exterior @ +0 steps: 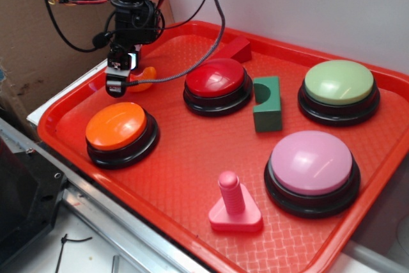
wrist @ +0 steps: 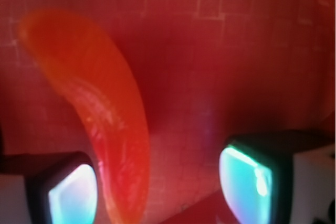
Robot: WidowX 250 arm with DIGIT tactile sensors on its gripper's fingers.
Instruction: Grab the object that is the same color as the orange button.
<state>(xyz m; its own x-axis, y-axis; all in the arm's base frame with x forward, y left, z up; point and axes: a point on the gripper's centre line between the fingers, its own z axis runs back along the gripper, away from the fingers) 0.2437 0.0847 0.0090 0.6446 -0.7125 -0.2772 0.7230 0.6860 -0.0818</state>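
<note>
A: How is the gripper (wrist: 157,182) standing now?

B: Its jaws are spread apart and hold nothing. It hangs low over the tray (exterior: 192,151), I think to close around the orange crescent (wrist: 100,119).

A: Where is this crescent?

B: It lies on the tray, directly under the gripper and closer to the left pad (wrist: 71,195) than to the right one. Its long axis runs from near that pad away from the gripper, and it curves to the left at the far tip.

A: And further away?

B: The orange button (exterior: 118,129) sits just beside the gripper, the red button (exterior: 216,81) further off.
</note>
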